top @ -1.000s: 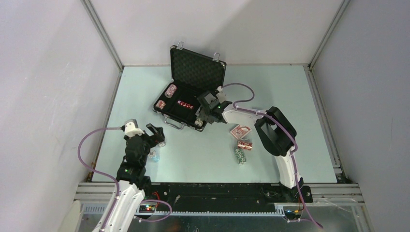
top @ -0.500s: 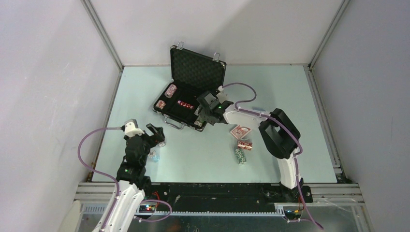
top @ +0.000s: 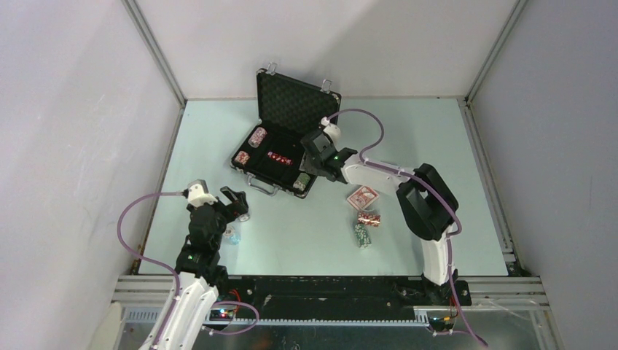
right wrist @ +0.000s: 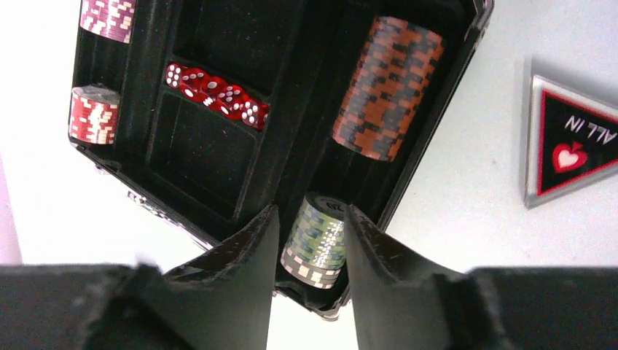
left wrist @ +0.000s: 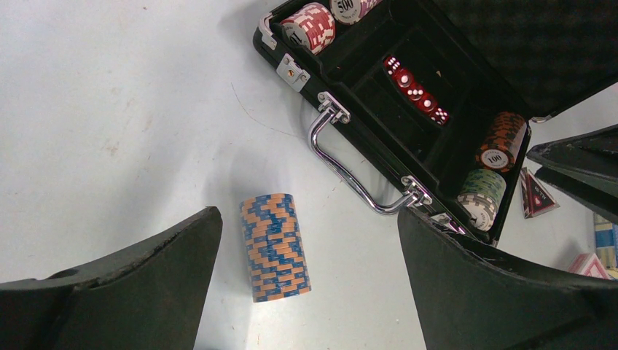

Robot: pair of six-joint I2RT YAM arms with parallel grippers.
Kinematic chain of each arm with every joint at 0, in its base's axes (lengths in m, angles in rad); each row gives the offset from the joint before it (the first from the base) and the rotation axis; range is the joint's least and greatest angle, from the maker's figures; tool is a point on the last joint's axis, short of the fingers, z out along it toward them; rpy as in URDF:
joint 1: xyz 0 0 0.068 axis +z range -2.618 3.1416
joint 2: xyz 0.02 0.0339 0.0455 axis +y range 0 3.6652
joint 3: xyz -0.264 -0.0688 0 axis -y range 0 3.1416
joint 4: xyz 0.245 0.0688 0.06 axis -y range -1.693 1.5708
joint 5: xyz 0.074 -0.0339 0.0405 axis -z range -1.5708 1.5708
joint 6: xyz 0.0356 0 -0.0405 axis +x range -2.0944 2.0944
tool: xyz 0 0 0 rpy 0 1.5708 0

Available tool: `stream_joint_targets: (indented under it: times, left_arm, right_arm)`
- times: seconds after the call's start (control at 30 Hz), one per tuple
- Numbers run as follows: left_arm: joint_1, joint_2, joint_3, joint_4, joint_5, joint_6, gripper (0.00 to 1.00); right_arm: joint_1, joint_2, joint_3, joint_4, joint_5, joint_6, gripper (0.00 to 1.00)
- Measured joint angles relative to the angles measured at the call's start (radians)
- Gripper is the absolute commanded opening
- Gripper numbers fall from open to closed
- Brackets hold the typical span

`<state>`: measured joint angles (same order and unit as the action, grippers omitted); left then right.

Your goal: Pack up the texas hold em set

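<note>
At centre of the overhead frame, drew the right gripper (top: 306, 172) back toward the upper part of the open briefcase (top: 271, 162) within the past second, swinging the elbow out to the right. Left the pale green chip stack (right wrist: 315, 244) lying in the case's right-hand slot, just below the orange-and-black stack (right wrist: 388, 87). Showed those jaws narrowly parted, framing the green stack in the wrist view yet seemingly gripping nothing, judging by the clear gap seen from the left wrist. Held the left gripper (left wrist: 307, 219) unmoved at lower left, jaws spread wide either side of the blue-and-orange stack (left wrist: 275, 246) lying on the table (top: 408, 131), touching neither finger. Counted as packed: two reddish stacks (right wrist: 93, 115) at the case's left end, red dice (left wrist: 415, 91) in the middle trough. Found still outside, right of the case: triangular "ALL IN" piece (right wrist: 572, 149), red card deck (top: 366, 200), two more chip stacks (top: 361, 235). Judged roughly half done, with the blue-and-orange stack a likely next pickup.
</note>
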<state>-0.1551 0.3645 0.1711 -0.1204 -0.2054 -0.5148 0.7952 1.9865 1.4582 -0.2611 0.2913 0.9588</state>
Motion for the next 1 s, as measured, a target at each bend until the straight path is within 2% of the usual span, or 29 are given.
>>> stream_joint_targets:
  times: [0.1, 0.2, 0.37, 0.57, 0.93, 1.0]
  left_arm:
    - [0.000, 0.000, 0.000, 0.000, 0.000, 0.000, 0.98]
    - [0.000, 0.000, 0.000, 0.000, 0.000, 0.000, 0.98]
    - [0.000, 0.002, 0.000, 0.000, 0.000, 0.000, 0.98]
    - [0.000, 0.002, 0.000, 0.000, 0.000, 0.000, 0.98]
    - [0.000, 0.002, 0.000, 0.000, 0.000, 0.000, 0.98]
    - [0.000, 0.002, 0.000, 0.000, 0.000, 0.000, 0.98]
  right_arm:
    - [-0.011, 0.003, 0.010, 0.014, -0.016, -0.079, 0.15]
    - [-0.022, 0.021, 0.039, 0.016, -0.037, -0.116, 0.02]
    - [-0.031, 0.090, 0.103, 0.010, -0.061, -0.129, 0.00]
    - [-0.033, 0.138, 0.106, -0.017, -0.092, -0.117, 0.00]
    - [-0.029, 0.136, 0.055, 0.025, -0.161, -0.068, 0.00]
    - [-0.030, 0.134, 0.053, 0.026, -0.161, -0.064, 0.03]
